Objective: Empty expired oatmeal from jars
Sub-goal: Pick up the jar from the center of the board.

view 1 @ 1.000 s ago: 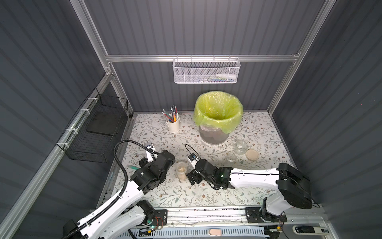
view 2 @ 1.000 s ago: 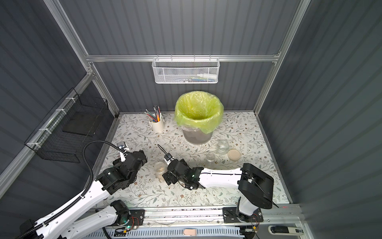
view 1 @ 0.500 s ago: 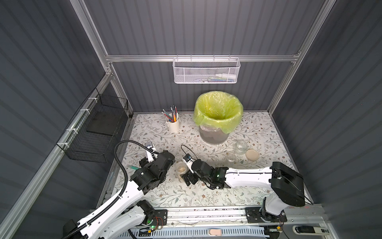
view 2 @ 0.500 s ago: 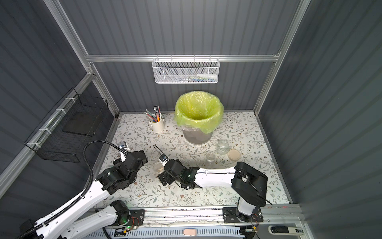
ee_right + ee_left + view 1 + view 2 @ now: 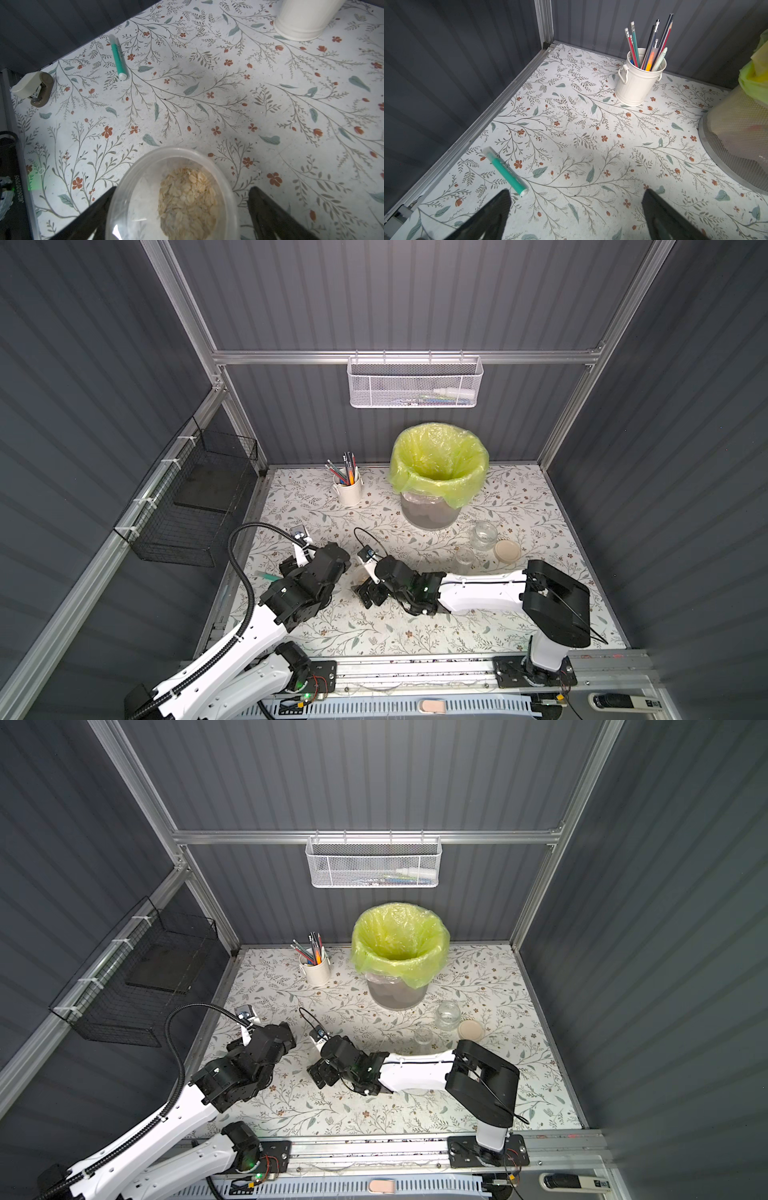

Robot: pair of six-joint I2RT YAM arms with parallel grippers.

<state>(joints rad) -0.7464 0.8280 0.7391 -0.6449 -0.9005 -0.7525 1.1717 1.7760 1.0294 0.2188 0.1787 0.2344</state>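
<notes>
R gripper (image 5: pixel 182 188) had slid fwd over last sec: jaws apart, now straddling open jar (image 5: pixel 133 182) w/ oatmeal (image 5: pixel 187 197) inside. Clear gap on one side, so not gripped yet. L gripper (image 5: pixel 575 193) unchanged, jaws apart over bare table (image 5: pixel 591 135). Grasp looked imminent; bin (image 5: pixel 438 456) well apart.

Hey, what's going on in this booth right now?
The right gripper sits open around a clear jar holding oatmeal; one finger stands clear of the jar, so it isn't gripped. The left gripper hangs open nearby, holding nothing. Two more jars, apparently empty, and a beige lid stand near the lined bin.
</notes>
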